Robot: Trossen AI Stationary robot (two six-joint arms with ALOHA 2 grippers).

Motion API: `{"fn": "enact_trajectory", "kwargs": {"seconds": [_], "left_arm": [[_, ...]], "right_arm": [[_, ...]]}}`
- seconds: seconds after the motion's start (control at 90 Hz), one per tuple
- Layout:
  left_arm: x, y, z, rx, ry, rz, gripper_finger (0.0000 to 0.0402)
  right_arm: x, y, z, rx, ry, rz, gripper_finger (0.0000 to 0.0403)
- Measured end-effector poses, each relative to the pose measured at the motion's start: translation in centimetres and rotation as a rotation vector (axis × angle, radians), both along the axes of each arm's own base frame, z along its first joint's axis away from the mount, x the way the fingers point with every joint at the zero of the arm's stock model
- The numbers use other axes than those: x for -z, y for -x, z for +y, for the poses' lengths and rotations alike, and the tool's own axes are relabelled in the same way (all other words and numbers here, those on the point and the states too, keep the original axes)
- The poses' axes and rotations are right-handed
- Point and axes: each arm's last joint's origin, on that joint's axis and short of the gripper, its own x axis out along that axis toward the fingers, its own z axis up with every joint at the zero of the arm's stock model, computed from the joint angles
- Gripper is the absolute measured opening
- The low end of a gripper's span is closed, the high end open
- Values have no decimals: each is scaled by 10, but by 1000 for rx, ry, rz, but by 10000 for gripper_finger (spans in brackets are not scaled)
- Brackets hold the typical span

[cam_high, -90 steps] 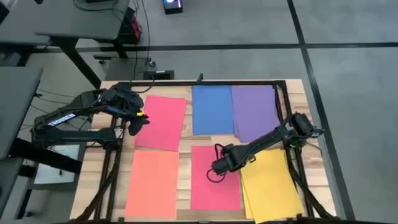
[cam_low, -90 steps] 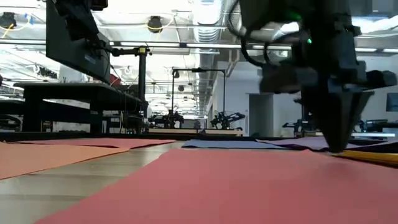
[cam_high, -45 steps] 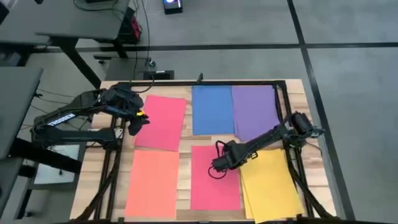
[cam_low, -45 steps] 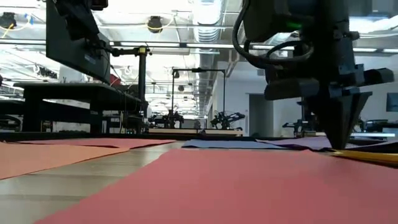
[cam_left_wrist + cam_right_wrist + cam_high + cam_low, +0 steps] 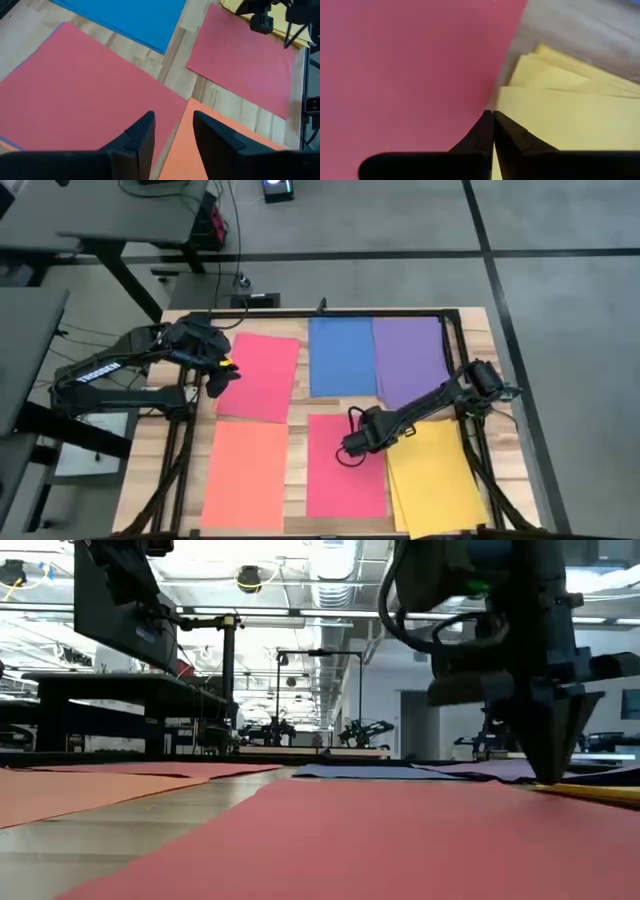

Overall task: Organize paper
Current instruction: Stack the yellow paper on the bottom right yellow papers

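Right gripper (image 5: pixel 350 452): low over the table's near middle, tips down at the right long edge of the near pink-red sheet (image 5: pixel 344 470), where it meets the yellow sheets (image 5: pixel 435 475).
Right wrist view: fingers (image 5: pixel 485 131) pressed together, no gap; tips sit on the seam between pink-red and yellow; several yellow edges are fanned there, a detail the high view does not show.
Low view: the same gripper (image 5: pixel 550 778) tapers to 1 point touching the paper.
Left gripper (image 5: pixel 222 378): waiting at the left edge of the far pink-red sheet (image 5: pixel 262 375); fingers (image 5: pixel 141 139) a narrow gap apart, holding nothing.
Paper layout: far row pink-red, blue sheet (image 5: pixel 341 356), purple sheet (image 5: pixel 410 360); near row salmon-orange sheet (image 5: pixel 244 473), pink-red, yellow.
Edges: blue and purple touch; yellow stops just short of purple's near end.
Open room: bare table (image 5: pixel 297 450) strips between salmon-orange and near pink-red, and between the 2 rows.
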Motion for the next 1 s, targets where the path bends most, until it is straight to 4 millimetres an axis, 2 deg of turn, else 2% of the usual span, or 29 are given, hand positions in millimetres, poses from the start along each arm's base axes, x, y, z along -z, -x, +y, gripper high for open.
{"fn": "enact_trajectory", "kwargs": {"seconds": [0.167, 0.444, 0.833, 1.0], "left_arm": [[0, 0, 0, 2, -19, 4, 118], [0, 0, 1, -16, -36, 11, 118], [0, 0, 1, -20, -32, 9, 118], [0, 0, 1, -20, -33, 6, 118]], "right_arm": [[4, 0, 0, 4, -6, -18, 0], [5, 6, -12, 38, 27, 57, 0], [-7, -7, -9, 42, 6, -6, 0], [-19, -21, -8, 43, -24, -93, 0]]}}
